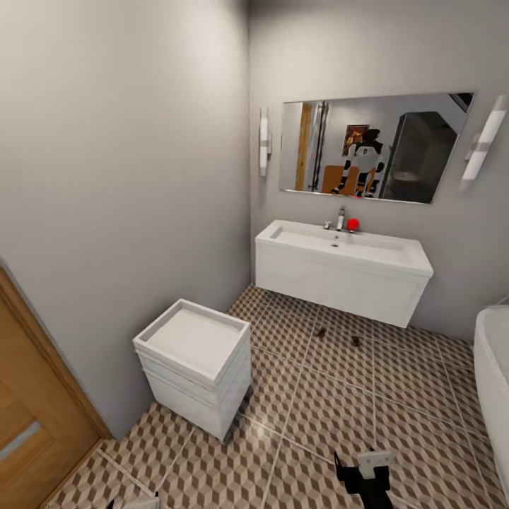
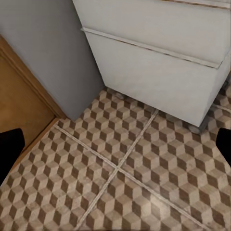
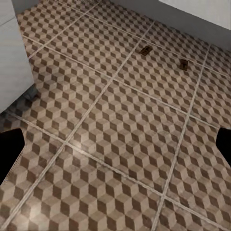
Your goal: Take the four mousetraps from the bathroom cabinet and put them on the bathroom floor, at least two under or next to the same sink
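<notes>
Both jaws gape wide with nothing in them, left gripper (image 2: 115, 144) and right gripper (image 3: 115, 144) low over the bathroom floor (image 3: 115, 159); two mousetraps (image 3: 144, 50) lie well ahead of the right jaws, just before the bathroom sink (image 1: 343, 272), probably parked there to satisfy the sink rule.

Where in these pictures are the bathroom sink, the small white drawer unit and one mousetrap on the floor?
bathroom sink (image 1: 332, 276), head view, front wall of its vanity.
drawer unit (image 1: 191, 339), head view, its flat top.
mousetrap (image 3: 144, 50), right wrist view, middle of the board.

Black right arm (image 1: 364, 484) carries a white block on top.
</notes>
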Robot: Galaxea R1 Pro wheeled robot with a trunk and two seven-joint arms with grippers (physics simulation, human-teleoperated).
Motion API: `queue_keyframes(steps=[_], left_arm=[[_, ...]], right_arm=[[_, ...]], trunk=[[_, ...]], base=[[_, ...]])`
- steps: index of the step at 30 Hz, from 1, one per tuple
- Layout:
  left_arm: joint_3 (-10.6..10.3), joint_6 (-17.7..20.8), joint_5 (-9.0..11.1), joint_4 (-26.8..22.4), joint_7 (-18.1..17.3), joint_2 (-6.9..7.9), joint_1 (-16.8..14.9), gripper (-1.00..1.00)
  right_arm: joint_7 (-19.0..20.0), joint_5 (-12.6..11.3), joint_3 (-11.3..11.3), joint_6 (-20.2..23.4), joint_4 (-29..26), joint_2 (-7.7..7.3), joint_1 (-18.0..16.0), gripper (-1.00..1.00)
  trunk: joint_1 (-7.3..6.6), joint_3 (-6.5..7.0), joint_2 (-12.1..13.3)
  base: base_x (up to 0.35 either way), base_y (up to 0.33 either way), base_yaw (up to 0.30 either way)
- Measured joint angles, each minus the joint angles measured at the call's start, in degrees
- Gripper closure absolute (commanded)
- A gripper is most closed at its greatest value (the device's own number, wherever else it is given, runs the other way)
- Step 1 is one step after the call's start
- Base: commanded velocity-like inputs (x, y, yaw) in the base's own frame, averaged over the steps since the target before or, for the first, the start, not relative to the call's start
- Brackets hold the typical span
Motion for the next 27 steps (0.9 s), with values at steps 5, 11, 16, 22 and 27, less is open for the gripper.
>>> queue_keyframes(steps=[5, 11, 16, 22, 27], left_arm=[[0.0, 0.05, 0.0, 0.0, 0.0, 0.0, 0.0, -1.0], [0.0, 0.78, 0.0, 0.0, -0.05, 0.0, 0.07, -1.0], [0.0, 1.05, -0.01, 0.0, -0.08, 0.0, 0.08, -1.0], [0.0, 1.13, 0.0, 0.0, -0.08, 0.0, 0.09, -1.0], [0.0, 1.14, 0.0, 0.0, -0.08, 0.0, 0.09, -1.0]], right_arm=[[0.0, 0.0, 0.0, 0.0, 0.01, 0.27, 0.0, -1.0], [0.0, 0.0, 0.0, 0.0, 0.01, 0.48, 0.0, -1.0], [0.0, 0.0, -0.01, 0.0, 0.05, 0.52, 0.0, -1.0], [0.0, 0.0, -0.01, 0.0, 0.04, 0.53, 0.0, -1.0], [0.0, 0.0, 0.01, 0.0, 0.04, 0.53, 0.0, -1.0]], trunk=[[0.0, 0.0, 0.0], [0.0, 0.0, 0.0], [0.0, 0.0, 0.0], [0.0, 0.0, 0.0], [0.0, 0.0, 0.0]], base=[[0.0, 0.0, 0.255], [0.0, 0.0, 0.255], [0.0, 0.0, 0.255], [0.0, 0.0, 0.255], [0.0, 0.0, 0.255]])
